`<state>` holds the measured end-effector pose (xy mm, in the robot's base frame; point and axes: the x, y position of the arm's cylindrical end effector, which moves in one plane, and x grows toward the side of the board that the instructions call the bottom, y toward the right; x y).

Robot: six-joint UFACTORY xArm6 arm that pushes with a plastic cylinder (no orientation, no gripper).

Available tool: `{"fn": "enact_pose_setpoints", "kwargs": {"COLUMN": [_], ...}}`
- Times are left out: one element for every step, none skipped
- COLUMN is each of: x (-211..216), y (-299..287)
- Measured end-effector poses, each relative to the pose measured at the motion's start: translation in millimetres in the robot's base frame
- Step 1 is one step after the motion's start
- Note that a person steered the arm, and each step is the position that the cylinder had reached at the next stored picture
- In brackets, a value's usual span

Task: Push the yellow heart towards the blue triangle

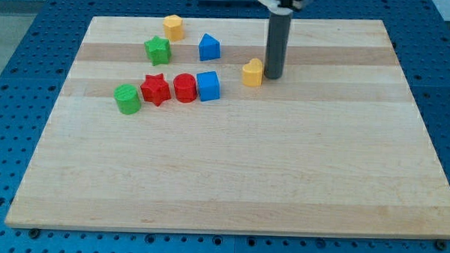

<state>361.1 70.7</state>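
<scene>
No pincer, just rod; my tip (274,76) touches yellow heart (252,72) on its right side. Heart sits upper-mid table (283,189), right of blue triangle (209,48). Heart's pointing direction, long axis: can't tell.

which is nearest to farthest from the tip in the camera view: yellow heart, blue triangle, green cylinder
From my tip:
1. Yellow heart block, right beside it on the view's left.
2. Blue triangle block, farther left, toward the view's top.
3. Green cylinder block, far left.
</scene>
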Motion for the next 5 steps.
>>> {"fn": "enact_pose_setpoints", "kwargs": {"x": [31.9,19.0,-0.6,-9.4,-9.4], "y": [2.2,-4.2,-32.0,-44.7,-40.1]}}
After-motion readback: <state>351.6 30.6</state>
